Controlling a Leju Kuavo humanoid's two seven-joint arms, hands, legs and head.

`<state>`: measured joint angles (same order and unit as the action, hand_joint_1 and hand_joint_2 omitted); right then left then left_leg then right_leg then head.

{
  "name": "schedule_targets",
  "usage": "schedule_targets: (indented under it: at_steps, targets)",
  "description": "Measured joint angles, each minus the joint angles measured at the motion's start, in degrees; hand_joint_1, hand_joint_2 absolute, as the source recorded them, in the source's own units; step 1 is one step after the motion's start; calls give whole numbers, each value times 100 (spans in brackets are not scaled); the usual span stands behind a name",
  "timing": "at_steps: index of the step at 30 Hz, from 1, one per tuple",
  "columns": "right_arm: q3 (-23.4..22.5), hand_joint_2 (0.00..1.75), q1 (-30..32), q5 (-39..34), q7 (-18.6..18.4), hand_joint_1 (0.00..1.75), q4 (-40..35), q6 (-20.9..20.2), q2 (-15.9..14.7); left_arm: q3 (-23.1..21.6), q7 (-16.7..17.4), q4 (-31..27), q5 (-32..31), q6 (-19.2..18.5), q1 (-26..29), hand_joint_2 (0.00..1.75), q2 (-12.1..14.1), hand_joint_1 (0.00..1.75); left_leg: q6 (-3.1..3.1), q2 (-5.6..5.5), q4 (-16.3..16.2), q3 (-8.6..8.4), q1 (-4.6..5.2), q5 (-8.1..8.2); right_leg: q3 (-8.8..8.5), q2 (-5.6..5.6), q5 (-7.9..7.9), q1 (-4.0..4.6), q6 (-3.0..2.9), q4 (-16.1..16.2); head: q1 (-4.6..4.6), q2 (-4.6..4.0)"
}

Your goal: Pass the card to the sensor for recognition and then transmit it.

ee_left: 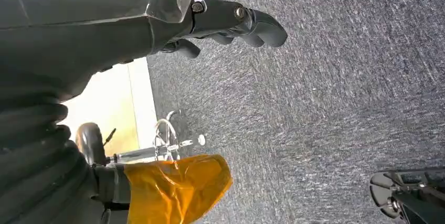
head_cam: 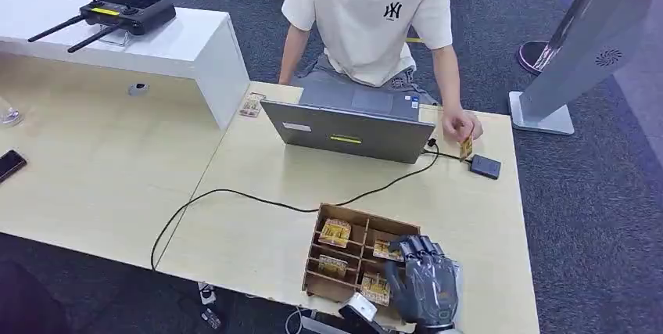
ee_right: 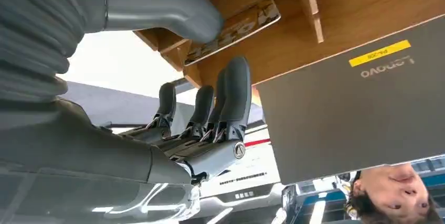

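While the right robot hand (head_cam: 423, 281) hovers over the near right corner of a wooden divided box (head_cam: 322, 234) on the pale counter (head_cam: 250, 240), its dark fingers (ee_right: 236, 90) are bent at the knuckles, their tips turned toward the thumb side, and its thick thumb (ee_right: 168, 3) lies close beside the edge of a yellow patterned card (ee_right: 239, 24) standing in one compartment; whether thumb and card actually touch cannot be told, and the hand grasps nothing that shows. From the head view, several such cards lie in the box's compartments, one at the far left (head_cam: 335, 232) and others nearer the hand. Across the counter a person in a white T-shirt (head_cam: 367, 13) sits behind a grey laptop (head_cam: 348, 132), and that person's hand (head_cam: 460, 124) pinches another yellow card (head_cam: 466, 148) upright just beside a small dark sensor (head_cam: 485, 166) near the counter's far right edge. A black cable (head_cam: 234, 193) runs from the laptop area across the counter and over its near edge. The left robot hand (ee_left: 231, 22) hangs over grey carpet (ee_left: 341, 77), its fingers loosely curled with nothing in them. On a white raised counter (head_cam: 180, 44) at the far left sits a black controller with two antennas (head_cam: 117, 13).
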<state>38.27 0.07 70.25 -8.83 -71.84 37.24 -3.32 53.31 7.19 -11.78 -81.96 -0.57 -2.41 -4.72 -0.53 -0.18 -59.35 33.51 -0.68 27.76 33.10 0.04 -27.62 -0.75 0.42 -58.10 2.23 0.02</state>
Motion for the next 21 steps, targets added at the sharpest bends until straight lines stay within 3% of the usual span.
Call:
schedule_targets:
  at_steps: [4,5,6,11,21]
  targets:
    - [-68,175,1,22,-9,105,0,-4,0,0,0,0,0,0,1,175,0,0,0,0,0,0,0,0,0,0,0,0,0,0,2,0]
    - [-85,175,2,35,-9,117,0,-7,0,0,0,0,0,0,1,175,0,0,0,0,0,0,0,0,0,0,0,0,0,0,2,0]
    - [-103,175,2,52,-9,140,-2,-9,0,0,0,0,0,0,1,175,0,0,0,0,0,0,0,0,0,0,0,0,0,0,2,0]
    - [-144,175,3,81,-9,173,-4,-31,0,0,0,0,-2,0,0,175,0,0,0,0,0,0,0,0,0,0,0,0,0,0,2,0]
    - [-245,175,12,118,-18,175,-4,-22,0,0,-2,0,-7,4,0,175,0,0,0,0,0,0,0,0,0,0,0,0,0,0,2,0]
